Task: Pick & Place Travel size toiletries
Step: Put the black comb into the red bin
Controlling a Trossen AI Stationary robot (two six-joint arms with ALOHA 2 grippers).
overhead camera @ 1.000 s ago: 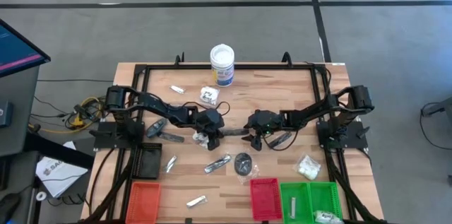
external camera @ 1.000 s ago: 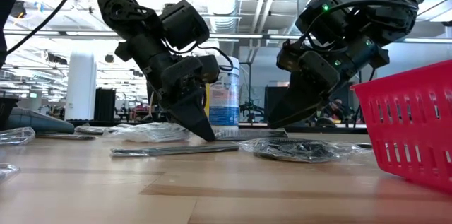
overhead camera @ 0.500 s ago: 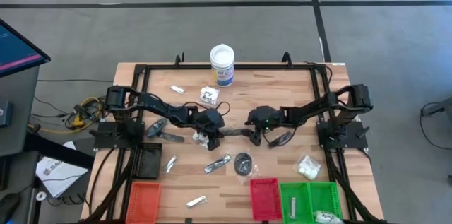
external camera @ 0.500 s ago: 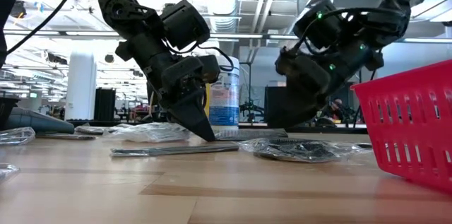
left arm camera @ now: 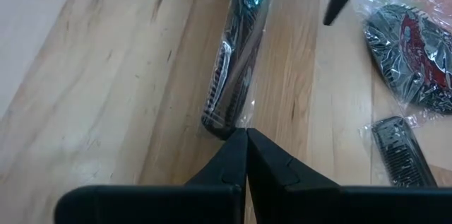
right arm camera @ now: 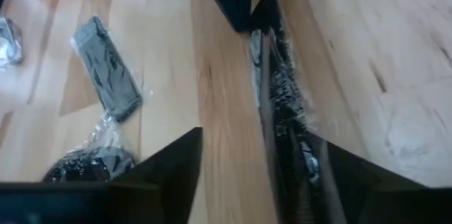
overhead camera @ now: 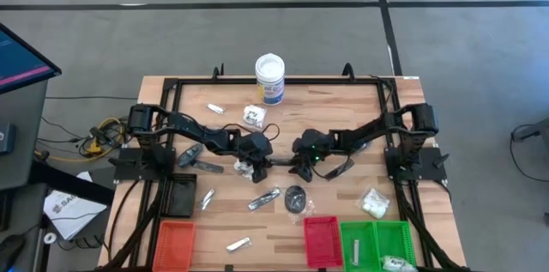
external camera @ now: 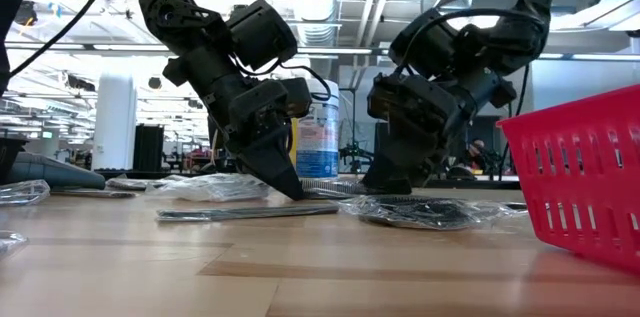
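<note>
A: L pincer point(overhead camera: 255, 166)? 
B: Tips pressed together, nothing between them, down at the wooden surface point(overhead camera: 343, 212) right at one end of the long slim black stick in clear wrap point(left arm camera: 232, 75). Wrist view shows the closed tips touching or just short of that end, can't tell which.

A: R pincer point(overhead camera: 302, 167)? 
B: Spread, fingers either side of the stick's other end, low over the surface. Not pinching it.

A: Where's the stick overall? 
B: Lying flat mid-surface, between the two pincers.

A: Nearby stuff? 
B: Dark round disc in clear bag point(overhead camera: 295, 196) just toward the trays from the stick. Small black comb in a packet point(overhead camera: 264, 197) beside it. Clear packet w/ white contents point(overhead camera: 372, 203) near the R arm base. Red mesh tray point(overhead camera: 322, 239), green tray point(overhead camera: 377, 243), orange tray point(overhead camera: 174, 242) along the near edge. White tub w/ blue label point(overhead camera: 269, 78) at the far edge.
</note>
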